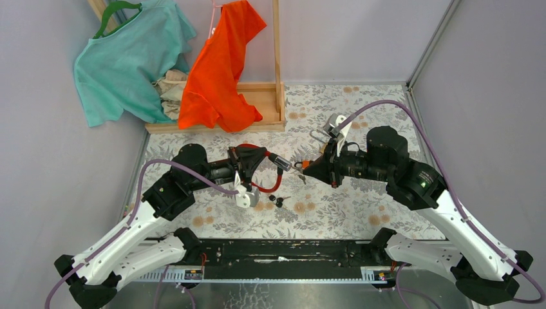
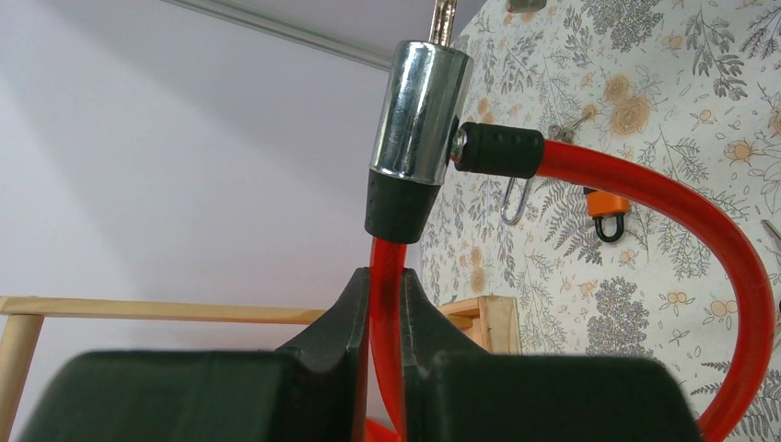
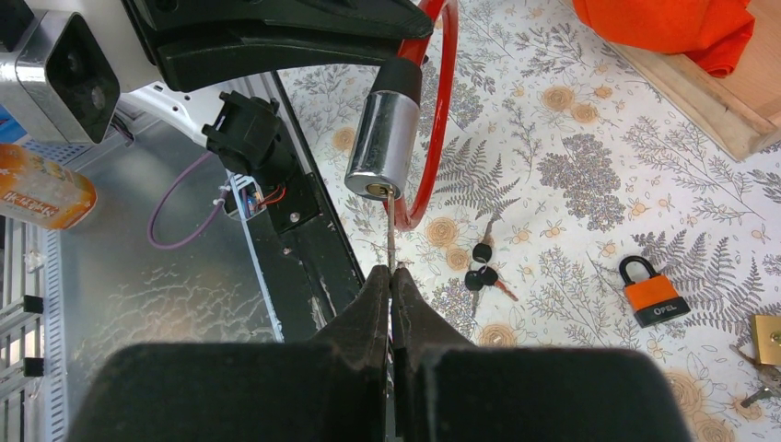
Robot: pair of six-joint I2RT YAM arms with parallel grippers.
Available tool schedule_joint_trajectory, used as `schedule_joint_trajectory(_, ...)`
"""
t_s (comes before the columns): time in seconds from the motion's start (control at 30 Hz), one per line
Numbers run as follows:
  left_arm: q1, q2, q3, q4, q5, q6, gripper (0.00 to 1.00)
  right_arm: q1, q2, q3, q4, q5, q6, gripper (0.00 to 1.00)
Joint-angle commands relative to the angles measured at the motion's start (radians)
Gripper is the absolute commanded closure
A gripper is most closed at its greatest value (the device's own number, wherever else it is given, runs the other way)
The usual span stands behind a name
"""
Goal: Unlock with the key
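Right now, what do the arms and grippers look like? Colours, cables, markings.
The left arm and right arm match: white shells on lower links, black joints and forearms, a purple cable along each. A green light shows on a right-arm joint. Each wrist has a white camera housing. The left gripper and right gripper have matte black fingers tapering to narrow tips. No readable markings.

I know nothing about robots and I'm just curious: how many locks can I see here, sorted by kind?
Cable locks: 1, the red cable lock with chrome cylinder
Padlocks: 2, the orange padlock and the brass-coloured padlock, which is cut off at the picture's edge
Total: 3
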Motion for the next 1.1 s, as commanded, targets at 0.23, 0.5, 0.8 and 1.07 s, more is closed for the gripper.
schedule_joint_trajectory(0.23,-0.007,-0.005,0.034,0.043,-0.003,0.014,1.0,0.008,-0.023,0.035,0.018,-0.006,-0.012,1.0)
schedule_joint_trajectory(0.5,-0.008,0.0,0.041,0.043,-0.007,0.011,1.0,0.008,-0.02,0.031,0.027,-0.022,-0.006,1.0)
schedule_joint_trajectory(0.8,-0.009,0.001,0.046,0.042,0.001,0.007,1.0,0.008,-0.008,0.03,0.034,-0.016,-0.007,1.0)
schedule_joint_trajectory(1.07,-0.02,0.015,0.059,0.042,0.017,-0.002,1.0,0.008,0.024,0.037,0.039,0.013,-0.008,1.0)
